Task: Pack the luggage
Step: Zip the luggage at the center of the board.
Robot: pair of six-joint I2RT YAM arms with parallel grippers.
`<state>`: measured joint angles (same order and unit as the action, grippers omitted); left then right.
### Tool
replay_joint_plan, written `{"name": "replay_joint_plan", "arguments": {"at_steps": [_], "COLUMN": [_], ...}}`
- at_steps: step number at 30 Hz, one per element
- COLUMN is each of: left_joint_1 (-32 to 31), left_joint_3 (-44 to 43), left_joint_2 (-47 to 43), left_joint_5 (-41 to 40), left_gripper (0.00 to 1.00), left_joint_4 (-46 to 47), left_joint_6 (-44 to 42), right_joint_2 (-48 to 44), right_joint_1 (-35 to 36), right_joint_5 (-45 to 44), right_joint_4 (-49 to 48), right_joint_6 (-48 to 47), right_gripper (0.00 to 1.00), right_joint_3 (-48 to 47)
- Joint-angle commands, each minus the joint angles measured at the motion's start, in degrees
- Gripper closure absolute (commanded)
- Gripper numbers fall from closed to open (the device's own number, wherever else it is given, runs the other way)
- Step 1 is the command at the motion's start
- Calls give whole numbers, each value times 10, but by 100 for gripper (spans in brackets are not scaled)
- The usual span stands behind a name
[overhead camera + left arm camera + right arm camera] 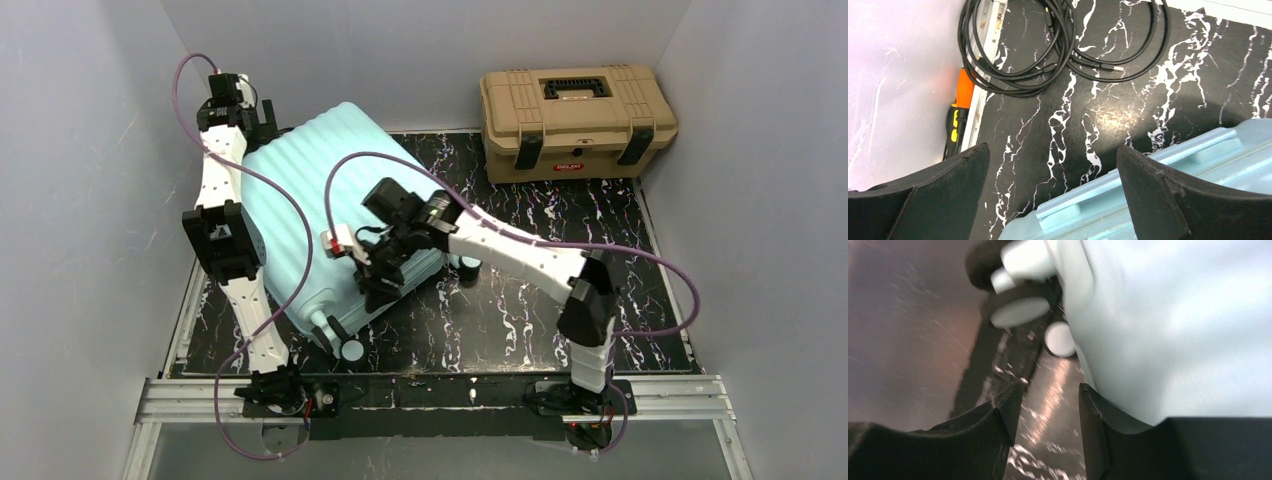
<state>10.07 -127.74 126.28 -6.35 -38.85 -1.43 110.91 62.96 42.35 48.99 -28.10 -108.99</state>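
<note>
Black marbled counter (520, 320) sits between white walls (760, 150). Nearest the arm bases, at 7 o'clock, are the wheels (350, 348) of the luggage (300, 190). Its mint shell lies shut and skewed, running up toward 11 o'clock.

The right fingers (988, 440) are half parted and grasp nothing, low beside the shell near the wheels. The left fingers (948, 185) are spread wide and empty over the far corner at 11 o'clock.

The case probably has to be opened first. The left could brace that far corner while the right works the seam, so the wheels cannot roll.

Zip, lining and contents are hidden, and blur in the right wrist view hides whether a finger touches the shell. At 1 o'clock stands a tan toolbox (575, 120). Beyond the case lie coiled cables (1058, 45) and an orange-handled tool (960, 100), half cut off.
</note>
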Motion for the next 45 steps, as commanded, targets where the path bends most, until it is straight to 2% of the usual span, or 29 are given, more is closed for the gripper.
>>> {"name": "replay_joint_plan", "arguments": {"at_steps": [1,4,7,11,13,16,19,25,30,37,41,42,45], "left_joint_1": [-14,-14,-14,-8,-7,-7,-3,6,7,7,7,7,7], "left_joint_3": [-8,3,-13,-44,-50,-40,-13,52,70,181,270,288,331], "left_joint_2": [-63,-73,-73,-79,-84,-100,-123,-176,-219,-319,-381,-394,-428], "left_joint_5": [148,188,195,196,194,178,148,77,80,136,162,166,170], "left_gripper": [2,2,2,2,2,2,2,2,2,2,2,2,2], "left_joint_4": [-140,-123,-115,-102,-102,-102,-87,-29,-23,-1,13,17,25], "left_joint_6": [-15,2,10,37,38,35,29,22,23,30,29,26,19], "right_joint_2": [-116,-215,-289,-323,-315,-292,-271,-271,-291,-281,-266,-264,-260], "right_joint_1": [-75,-144,-246,-327,-334,-333,-334,-334,-332,-318,-315,-315,-316], "right_joint_5": [-103,-103,-109,-186,-206,-189,-177,-165,-146,-165,-142,-132,-99], "right_joint_4": [-52,-57,-71,-129,-138,-125,-128,-119,-88,-125,-169,-176,-172], "right_joint_6": [-92,-116,-120,-87,-75,-48,-21,6,9,4,-5,-8,-14], "right_gripper": [42,36,36,31,29,27,23,22,21,21,27,33,60], "right_joint_3": [81,170,229,279,284,279,286,281,267,360,381,379,352]}}
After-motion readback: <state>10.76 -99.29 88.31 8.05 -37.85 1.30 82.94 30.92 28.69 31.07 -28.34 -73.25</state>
